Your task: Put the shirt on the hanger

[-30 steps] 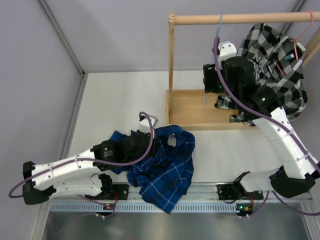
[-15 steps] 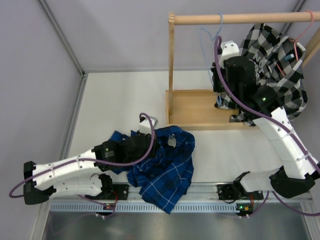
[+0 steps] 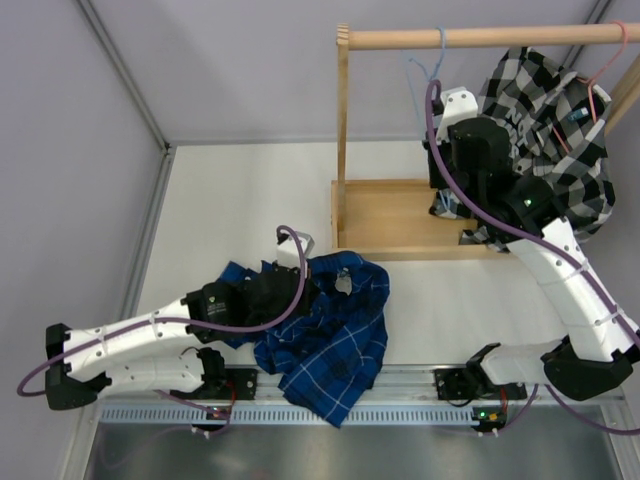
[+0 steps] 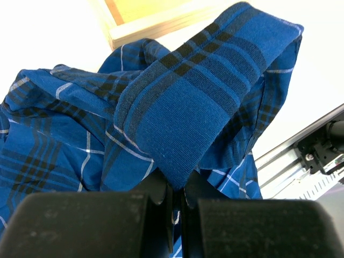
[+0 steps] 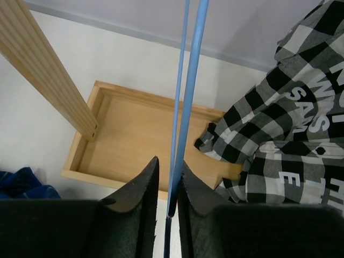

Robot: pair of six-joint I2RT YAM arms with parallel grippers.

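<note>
The royal-blue plaid shirt [image 3: 340, 340] lies crumpled on the white table near the front edge. My left gripper [image 3: 300, 285] is shut on a fold of it. In the left wrist view the jaws [image 4: 174, 185] pinch the tip of a blue fold [image 4: 204, 91]. The thin light-blue wire hanger [image 3: 425, 68] hangs by its hook from the wooden rod. My right gripper [image 3: 435, 160] is shut on its wire. In the right wrist view the wire [image 5: 191, 64] runs up from between the nearly closed fingers [image 5: 167, 166].
A wooden rack has a top rod [image 3: 500, 38], an upright post [image 3: 343, 130] and a base tray [image 3: 385, 215]. A black-and-white checked shirt [image 3: 555, 130] hangs on a pink hanger at the rack's right end. A metal rail [image 3: 420, 385] runs along the front edge.
My right gripper has moved right and a little away from the rod with the hanger, and the hanger has swung up. The left arm and the shirt have not moved.
</note>
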